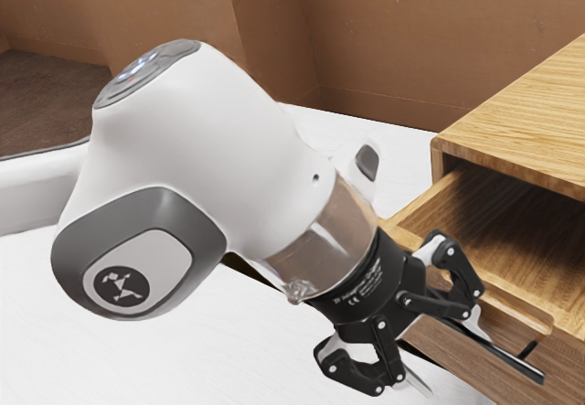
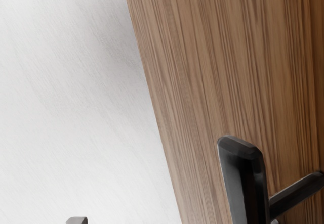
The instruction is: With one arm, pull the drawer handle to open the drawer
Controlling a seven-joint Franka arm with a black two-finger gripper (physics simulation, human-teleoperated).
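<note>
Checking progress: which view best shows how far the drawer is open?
The exterior view: the drawer stands pulled out of the cabinet, its inside showing. The wrist view gives its wooden front close up.

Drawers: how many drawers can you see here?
1. The drawer sticks partly out of the wooden cabinet at the exterior view's right, with a dark handle on its front. Others may be hidden.

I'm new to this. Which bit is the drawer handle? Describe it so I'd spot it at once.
Find the wooden cabinet at the exterior view's right, then the drawer sticking out beneath its top. On the drawer's front panel sits the handle: a thin black bar, standing off the wood, beside the black gripper but far slimmer.
</note>
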